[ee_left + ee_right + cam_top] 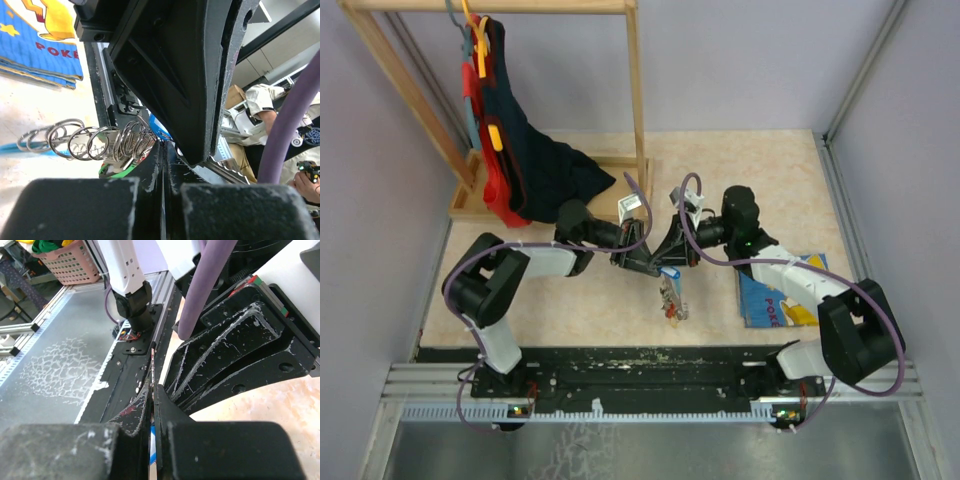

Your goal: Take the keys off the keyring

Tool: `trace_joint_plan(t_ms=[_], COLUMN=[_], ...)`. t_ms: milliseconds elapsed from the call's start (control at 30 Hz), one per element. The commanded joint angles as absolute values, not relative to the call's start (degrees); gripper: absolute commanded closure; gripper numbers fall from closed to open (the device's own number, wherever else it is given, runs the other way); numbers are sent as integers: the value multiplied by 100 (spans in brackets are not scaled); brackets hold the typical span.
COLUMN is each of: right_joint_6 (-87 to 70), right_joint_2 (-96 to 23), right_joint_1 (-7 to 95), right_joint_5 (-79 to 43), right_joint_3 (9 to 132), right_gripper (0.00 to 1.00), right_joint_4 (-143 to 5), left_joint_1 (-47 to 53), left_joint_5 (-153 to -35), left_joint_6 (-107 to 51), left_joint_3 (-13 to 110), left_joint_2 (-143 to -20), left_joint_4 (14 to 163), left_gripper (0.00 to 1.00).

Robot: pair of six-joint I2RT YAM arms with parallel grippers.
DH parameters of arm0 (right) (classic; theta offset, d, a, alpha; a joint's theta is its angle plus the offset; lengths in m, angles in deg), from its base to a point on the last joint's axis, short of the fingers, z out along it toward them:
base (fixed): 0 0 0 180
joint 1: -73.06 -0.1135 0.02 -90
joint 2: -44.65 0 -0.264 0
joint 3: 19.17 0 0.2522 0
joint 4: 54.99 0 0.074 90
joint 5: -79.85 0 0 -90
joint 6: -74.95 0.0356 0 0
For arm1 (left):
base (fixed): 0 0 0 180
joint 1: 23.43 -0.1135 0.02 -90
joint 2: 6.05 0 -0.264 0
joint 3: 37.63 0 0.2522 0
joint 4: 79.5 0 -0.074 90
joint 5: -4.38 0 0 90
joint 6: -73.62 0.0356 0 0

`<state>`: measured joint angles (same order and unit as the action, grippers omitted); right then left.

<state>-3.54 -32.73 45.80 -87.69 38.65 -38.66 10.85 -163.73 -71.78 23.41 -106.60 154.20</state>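
The shut left pincer point(163, 152) grips the keyring point(127, 145), its silvery rings fanning leftward.

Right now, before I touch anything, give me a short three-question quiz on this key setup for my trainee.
1. True or false: the left tool and the right tool both stand wide open.
2. Where does the blue picture towel lie? A) under the right arm B) under the left arm C) between the arm bases
3. Fill in: in the left wrist view, the key head showing under the keyring and its chain of rings is ____.

Key: 1 false, both are shut; 2 A; 3 green.
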Motion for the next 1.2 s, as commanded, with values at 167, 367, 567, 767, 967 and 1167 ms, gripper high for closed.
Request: trace_joint_plan(t_ms=[167, 367, 567, 767, 967, 1167], right_joint_6=[-377, 52, -904, -1002, -1010, -994], right_joint_2=[-3243, -3238, -3302, -3348, -3349, -3238], right_joint_1=[4303, 4303, 4300, 4268, 4264, 4497], right_joint_5=[-8961, -8980, -8731, -8662, -8672, -8855], right_joint_3=[4221, 4161, 4386, 4416, 4470, 4498], right_gripper=[100, 100, 100, 100, 100, 100], right_joint_4=[-3433, -2911, -4205, -4414, -4488, -4516], left_joint_1=[1128, 1128, 1145, 1218, 1278, 1278], left_joint_5=[-16391, -16158, -15728, -15616, -15464, -15295], left_joint_6=[-8677, -7938, -6417, -6071, -5699, -5533], left_joint_3=[2338, 2306, 2398, 2430, 2500, 2357], left_joint_2=[-11320, -11279, -10834, -10617, -10409, -10175], left_joint_4=[17721, 16700, 14501, 14005, 13443, 13358], left_gripper=[100, 100, 100, 100, 100, 100])
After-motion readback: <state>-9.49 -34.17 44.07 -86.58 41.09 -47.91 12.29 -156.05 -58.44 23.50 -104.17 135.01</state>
